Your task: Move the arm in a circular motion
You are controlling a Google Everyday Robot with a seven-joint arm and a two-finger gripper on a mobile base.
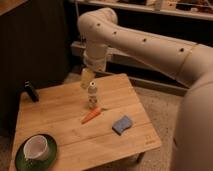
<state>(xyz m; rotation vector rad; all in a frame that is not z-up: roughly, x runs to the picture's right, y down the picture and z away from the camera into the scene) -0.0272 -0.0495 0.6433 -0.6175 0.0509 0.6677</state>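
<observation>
**Camera view: a cream-white robot arm of thick tubular segments (145, 42) is reaching over a low pale wooden table (60, 112), with its tan tapered gripper (87, 78) hanging above the far edge.**

You are working with the gripper pointing down, and it is not possible to tell whether it is open or closed. It is sitting just behind and slightly above a small pale upright bottle (92, 95), the thing most likely to be knocked over. In my judgement you are best off keeping the circle level and high, above the bottle's cap, and at an even speed. An orange carrot (91, 115) is lying just in front of the bottle. A blue sponge (122, 125) is resting nearer the right front. A white cup (36, 146) is standing on a green plate (20, 159) at the front left corner, and a small dark upright object (31, 91) is standing at the back left. Dark shelving is running close behind the arm, so you are short of room on the far side.
</observation>
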